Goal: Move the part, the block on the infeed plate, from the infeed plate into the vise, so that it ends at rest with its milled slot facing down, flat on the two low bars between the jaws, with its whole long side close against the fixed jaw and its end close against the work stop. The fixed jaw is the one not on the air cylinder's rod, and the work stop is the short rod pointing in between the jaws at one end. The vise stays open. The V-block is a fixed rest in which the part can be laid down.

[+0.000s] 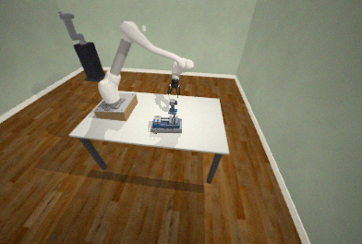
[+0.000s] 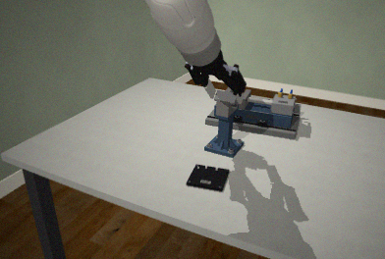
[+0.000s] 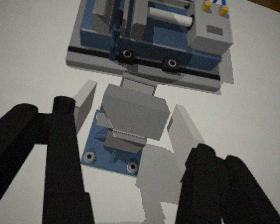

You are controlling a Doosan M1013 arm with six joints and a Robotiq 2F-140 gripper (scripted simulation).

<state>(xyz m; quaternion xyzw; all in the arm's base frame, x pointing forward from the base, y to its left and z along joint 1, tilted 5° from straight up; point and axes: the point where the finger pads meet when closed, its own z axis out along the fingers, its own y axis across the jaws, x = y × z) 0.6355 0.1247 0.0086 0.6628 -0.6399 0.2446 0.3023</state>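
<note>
- Part (image 3: 133,111) rests in the V-block (image 3: 111,150), off the infeed plate (image 2: 208,177), near the vise (image 3: 156,37).
- Gripper (image 3: 133,112), half open and holding nothing, straddles it; pads stand just beside its sides.

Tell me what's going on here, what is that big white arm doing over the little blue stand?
The white arm has its end effector around a grey block that rests on the blue V-block stand. The fingers stand apart on either side of the block, not touching it, so nothing is gripped. The black infeed plate on the table no longer carries the block. The blue vise just beyond stands open, with no block between its jaws yet.
</note>
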